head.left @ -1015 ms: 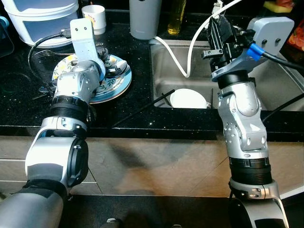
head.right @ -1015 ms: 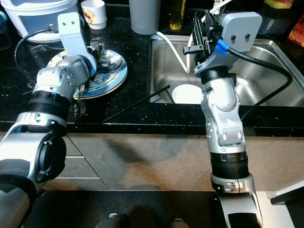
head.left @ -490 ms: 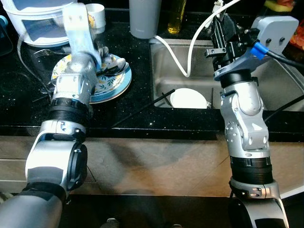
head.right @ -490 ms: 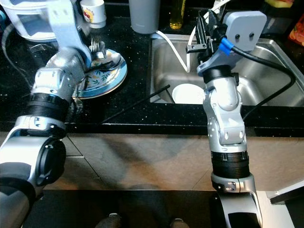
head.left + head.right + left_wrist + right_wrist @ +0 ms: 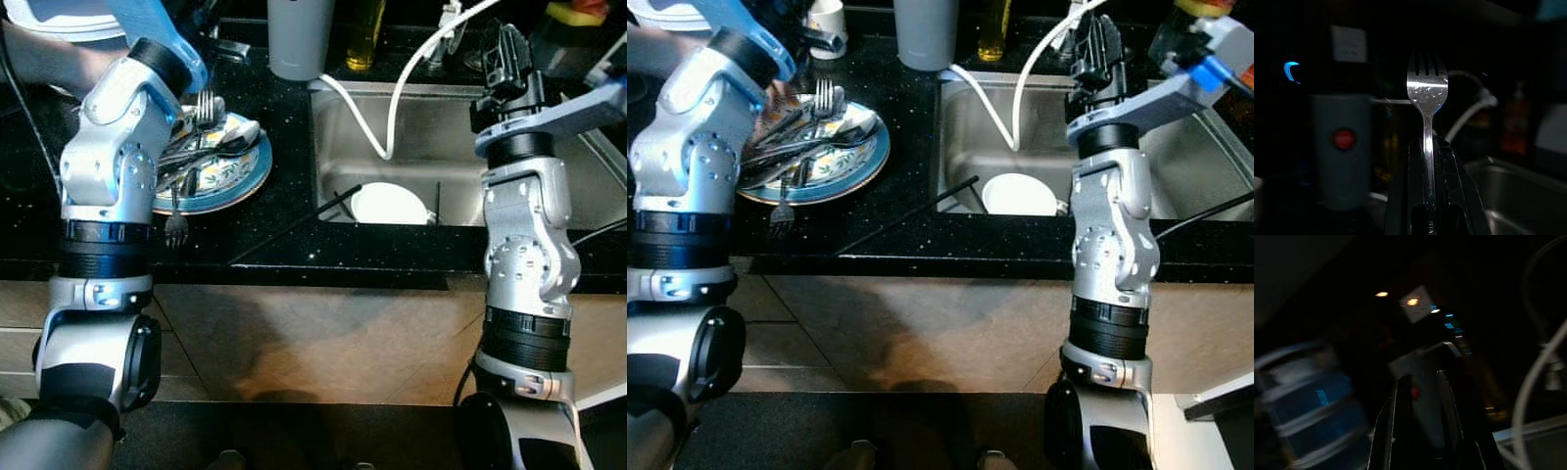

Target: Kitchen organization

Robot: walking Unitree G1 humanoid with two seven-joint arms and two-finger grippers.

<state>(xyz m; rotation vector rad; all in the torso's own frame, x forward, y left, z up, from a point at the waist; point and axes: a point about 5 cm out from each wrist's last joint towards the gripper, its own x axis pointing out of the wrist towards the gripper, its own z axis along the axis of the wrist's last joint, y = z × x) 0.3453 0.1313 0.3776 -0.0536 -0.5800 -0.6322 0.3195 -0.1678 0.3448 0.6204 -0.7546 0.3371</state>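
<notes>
A blue-rimmed patterned plate (image 5: 238, 174) on the black counter holds several forks and spoons (image 5: 201, 132); one fork (image 5: 176, 223) hangs off its near edge. My left arm is raised above the plate, and in the left wrist view my left gripper (image 5: 1426, 147) is shut on a silver fork (image 5: 1427, 90) that stands tines up. Over the sink's right side my right gripper (image 5: 509, 49) points up with a narrow gap between its fingers and nothing in it.
A white bowl (image 5: 389, 204) lies in the steel sink (image 5: 431, 147), a white hose (image 5: 392, 108) curving into it. A thin black stick (image 5: 294, 223) bridges counter and sink. A grey canister (image 5: 299, 39), oil bottle (image 5: 364, 34) and white cup (image 5: 828, 15) stand behind.
My left arm has lifted from the plate toward the back, taking a fork up with it. The right gripper has swung to the right and turned upward.
</notes>
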